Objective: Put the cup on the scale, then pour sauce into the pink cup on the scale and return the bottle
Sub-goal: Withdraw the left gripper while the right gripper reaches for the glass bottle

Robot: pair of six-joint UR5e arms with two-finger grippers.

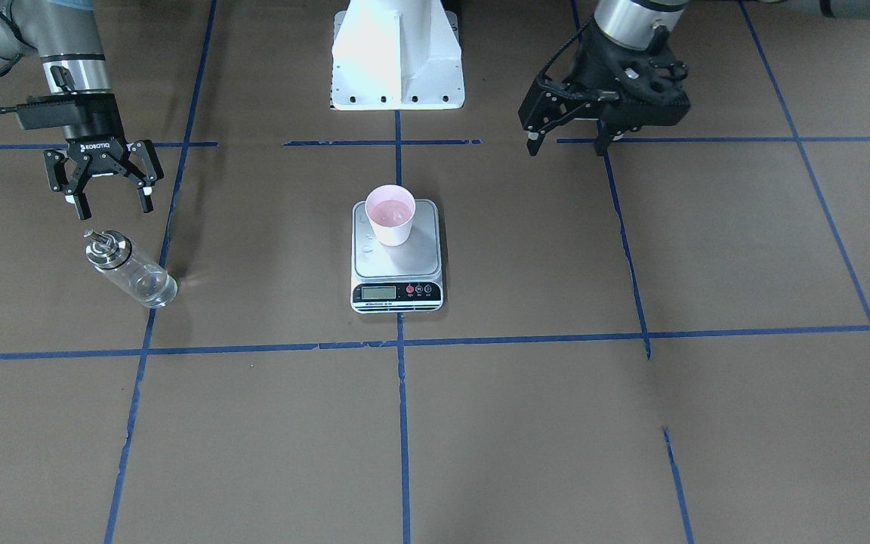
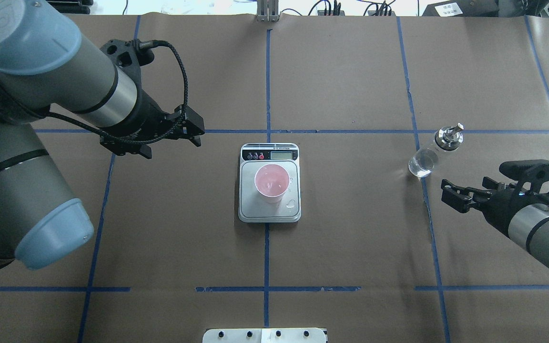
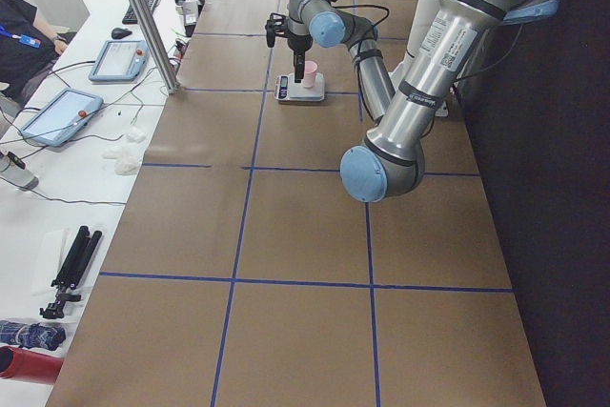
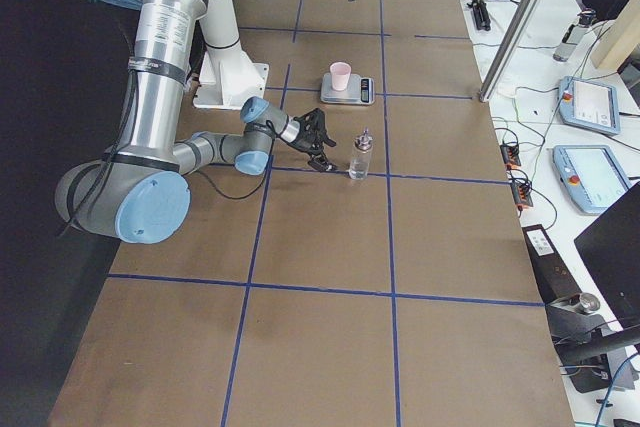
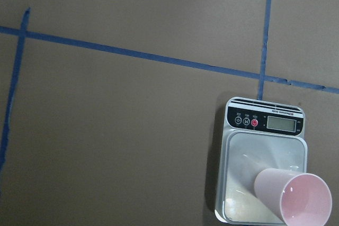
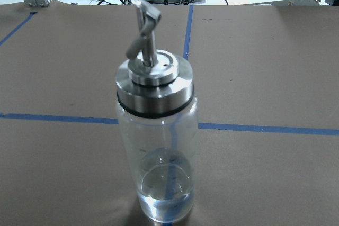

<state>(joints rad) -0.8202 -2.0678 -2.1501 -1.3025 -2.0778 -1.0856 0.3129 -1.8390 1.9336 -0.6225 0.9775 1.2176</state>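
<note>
Facing view: we see the cup (image 1: 390, 215) standing on the scale (image 1: 405, 261), with the left gripper (image 1: 567, 143) open, empty and well apart.

Overhead: the right gripper (image 2: 446, 193) is open and empty, near the upright bottle (image 2: 429, 157).

Right wrist: the bottle is centred. We judge pouring comes next, needing a square grasp on its glass body.

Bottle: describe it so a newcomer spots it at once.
On the brown table, look to the robot's right of the central scale, just ahead of the right gripper. The bottle stands upright on a blue tape line, the only clear glass thing, topped by a metal spout.
</note>
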